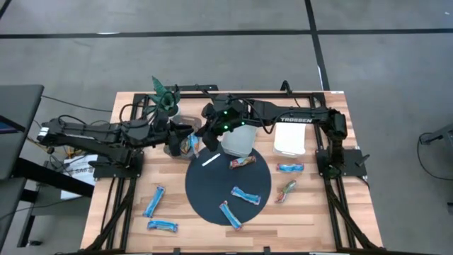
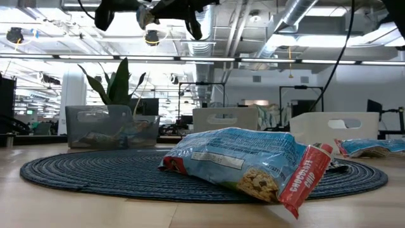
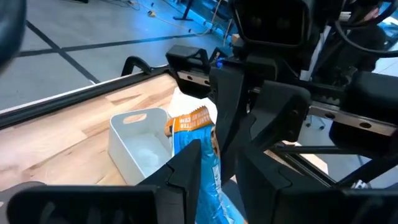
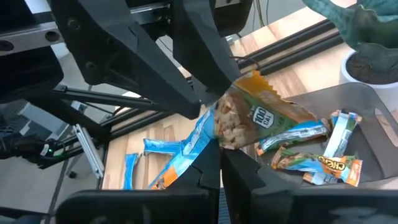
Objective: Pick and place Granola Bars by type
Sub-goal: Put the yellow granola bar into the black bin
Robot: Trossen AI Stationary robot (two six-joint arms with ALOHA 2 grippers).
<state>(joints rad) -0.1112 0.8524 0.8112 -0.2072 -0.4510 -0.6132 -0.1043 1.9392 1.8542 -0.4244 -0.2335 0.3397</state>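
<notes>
While a blue granola bar [image 3: 202, 171] is being pinched in the left jaws [image 1: 190, 144] above the clear bin [image 1: 172, 134], the same bar [image 4: 261, 115] is being pinched in the tightly pressed right jaws [image 1: 207, 134] alongside. Both arms are being stretched over that bin, wrists nearly touching; releases should be staggered so the bar isn't knocked astray.

I see a wooden table [image 1: 177, 202] carrying a dark round mat [image 1: 205, 191], a clear bin [image 1: 173, 134], two white bins [image 1: 239, 139] [image 1: 289, 142] and a potted plant [image 1: 165, 95]. Blue bars [image 1: 154, 201] [image 1: 162, 226] [image 1: 289, 168] lie on bare wood; one near the mat's right edge [image 1: 286, 190] looks multicoloured, possibly.
</notes>
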